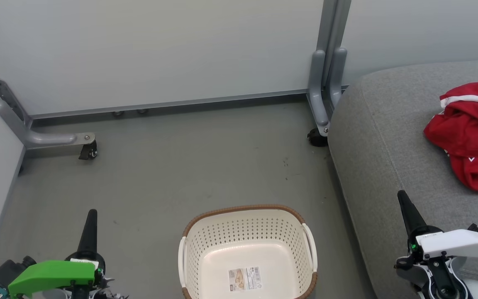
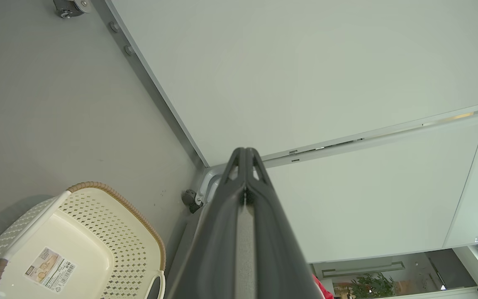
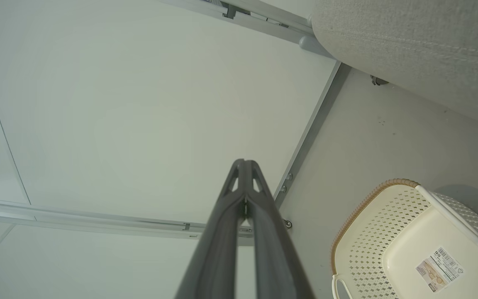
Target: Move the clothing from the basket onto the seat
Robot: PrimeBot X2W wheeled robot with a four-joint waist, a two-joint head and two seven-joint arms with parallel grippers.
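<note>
Clothing (image 1: 471,137): red garments with white trim, crumpled into one heap. The heap lies on the seat toward its far right and is cut off by the right edge of the head view. Part of a black, white-edged figure shows on its near side.
Seat (image 1: 380,145): large grey upholstered cushion with a rounded corner and a stitched seam. It fills the right of the scene.
Basket (image 1: 243,232): cream perforated plastic with a brown woven-look rim and white side handles. It stands upright on the floor at near centre, left of the seat, with a strip of floor between them. Its bottom is in plain sight.
Label sticker (image 1: 245,278): flat on the basket's bottom.
Left hand (image 1: 91,220): near left, above the floor and left of the basket. It is clenched, its dark fingers pressed together tip to tip and pointing to the far side.
Right hand (image 1: 403,203): near right, above the seat's near part and well apart from the clothing. It is clenched, with the fingertips meeting.
Floor (image 1: 181,166): grey, with a few dark specks.
Partition panels (image 1: 160,50): pale, along the far side and the left.
Metal feet (image 1: 52,139): grey, carrying the panels, fitted with castors (image 1: 315,137).
</note>
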